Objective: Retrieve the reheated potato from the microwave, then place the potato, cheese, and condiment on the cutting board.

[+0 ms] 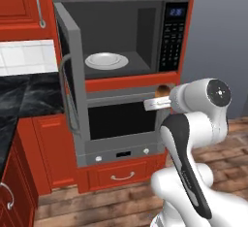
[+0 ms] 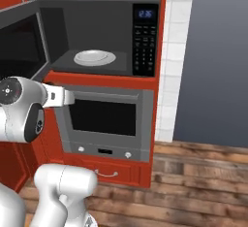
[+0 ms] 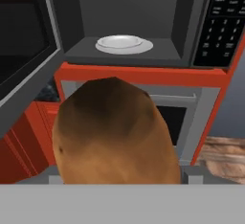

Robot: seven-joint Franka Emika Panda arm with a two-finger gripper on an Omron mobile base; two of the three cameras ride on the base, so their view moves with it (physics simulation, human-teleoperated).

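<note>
- Here the microwave (image 1: 121,37) stands with its door (image 1: 72,90) swung wide open to the left.
- A white plate (image 1: 106,60) sits inside the microwave with nothing on it.
- A grey oven (image 2: 104,119) is right under the microwave, and red cabinets (image 1: 19,3) are all around.
- A black counter (image 1: 24,95) is off to the left, and the floor (image 2: 203,172) is brown wood.
- Nothing blocks the space between the arm and the microwave.
- The gripper (image 1: 162,95) is out in front of the oven, below the plate.
- It holds the potato (image 3: 115,132) between its fingers.
- The potato is outside the microwave, very close to the hand camera.
</note>
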